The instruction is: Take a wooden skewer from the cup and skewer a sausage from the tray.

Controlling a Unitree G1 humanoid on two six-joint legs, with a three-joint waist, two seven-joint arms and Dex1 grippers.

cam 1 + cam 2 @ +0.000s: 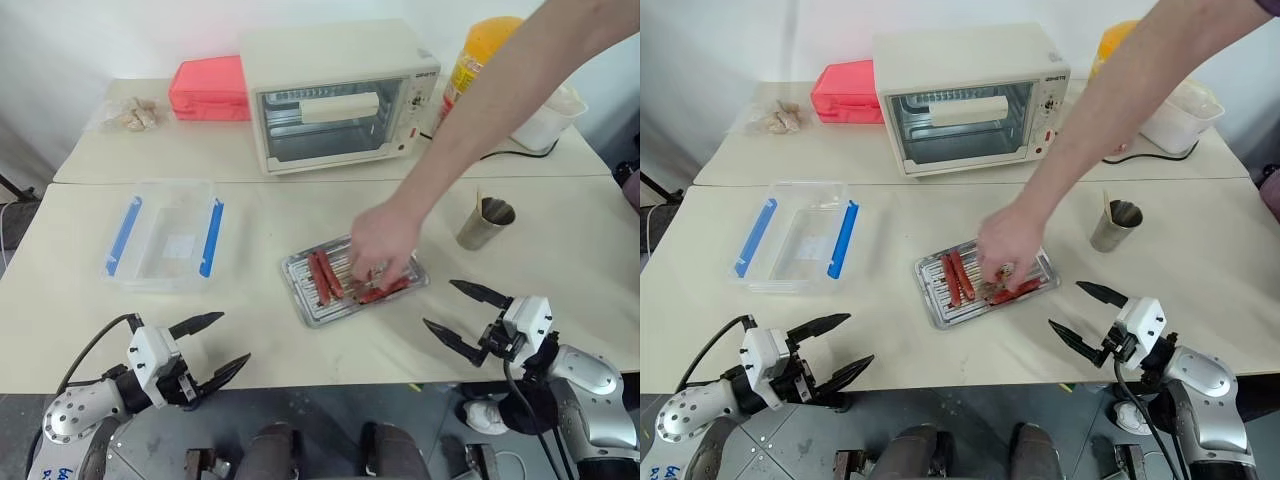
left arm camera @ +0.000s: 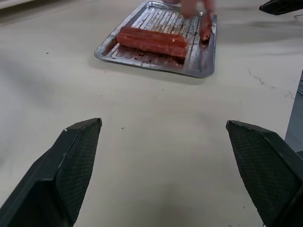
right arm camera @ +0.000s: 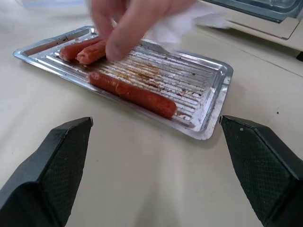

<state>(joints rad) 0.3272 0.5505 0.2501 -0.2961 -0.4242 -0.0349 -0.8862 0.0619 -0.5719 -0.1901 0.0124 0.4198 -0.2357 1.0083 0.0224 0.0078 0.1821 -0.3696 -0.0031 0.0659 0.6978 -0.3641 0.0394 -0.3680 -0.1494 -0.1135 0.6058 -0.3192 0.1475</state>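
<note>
The pale table [image 1: 90, 330] carries everything, with a cream toaster oven [image 1: 340, 95] at the back, a red case [image 1: 208, 88] beside it, and a clear box with blue clips [image 1: 165, 237] toward the robot's left. A person's arm reaches in from the far right, the hand [image 1: 382, 243] down in the tray [image 1: 300, 290], fingers on the sausages, so the robot's job has not begun in earnest. The tray sits mid-table, its long side running slantwise from near-left to far-right. Two sausages [image 1: 322, 277] lie side by side at its left end, their length pointing across the tray, away from the robot; another sausage [image 3: 131, 93] lies toward the right end, along the tray's long axis by the near edge. The cup [image 1: 484, 224] stands upright to the right of the tray, well apart from it, and a thin skewer [image 1: 1106, 206] sticks up from it, leaning slightly. The left gripper [image 1: 212, 346] and right gripper [image 1: 467, 313] hover low at the near edge, both with fingers spread wide and empty. The sensible thing is to hold back until the hand leaves the tray, then send the right gripper, being nearer, to the cup, pinching the skewer high on its shaft and drawing it straight up so the cup does not tip. Afterwards, line the point up with a sausage's end, along its length rather than across.
</note>
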